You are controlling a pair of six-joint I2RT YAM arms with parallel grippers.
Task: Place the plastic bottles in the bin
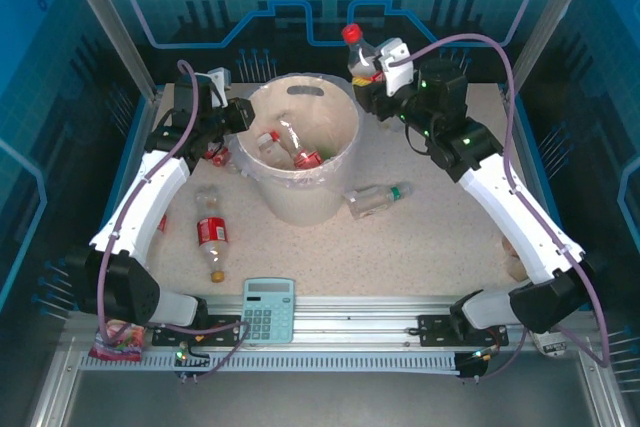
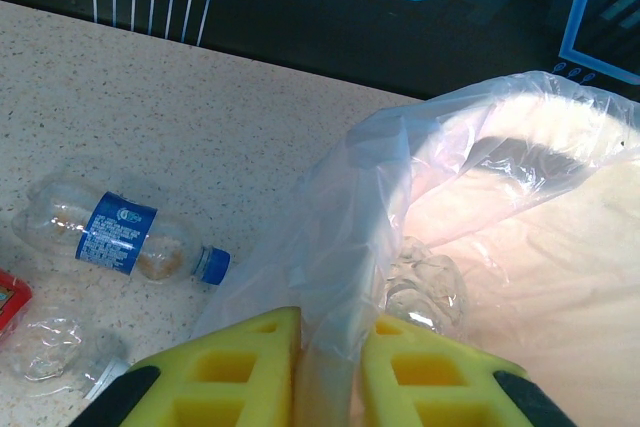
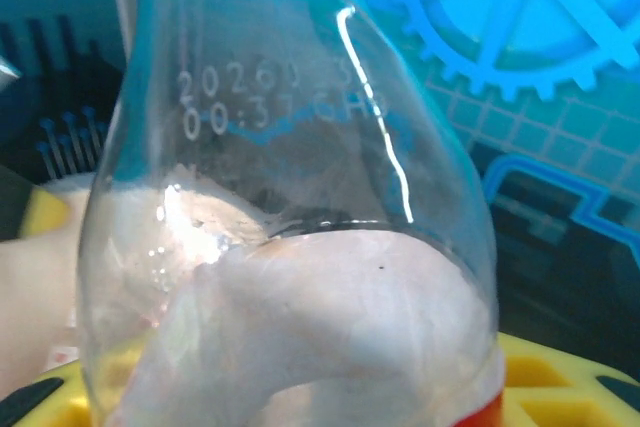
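Observation:
The cream-white bin (image 1: pixel 300 182) stands mid-table with a few bottles (image 1: pixel 292 147) inside. My left gripper (image 1: pixel 238 117) is shut on its left rim, the clear liner (image 2: pixel 340 247) pinched between the yellow fingers (image 2: pixel 240 362). My right gripper (image 1: pixel 378 85) is shut on a red-capped clear bottle (image 1: pixel 358 52), held upright above the bin's far right rim; that bottle (image 3: pixel 290 247) stands between the yellow fingers (image 3: pixel 560 372). Loose on the table are a red-label bottle (image 1: pixel 212 237), a green-capped bottle (image 1: pixel 378 199) and a blue-label bottle (image 2: pixel 120 237).
A pale blue calculator (image 1: pixel 269 309) lies at the front rail and a pink snack packet (image 1: pixel 118 340) at the front left. A crushed clear bottle (image 2: pixel 55 347) and a red label (image 2: pixel 8 302) lie left of the bin. Blue walls close in the back and sides.

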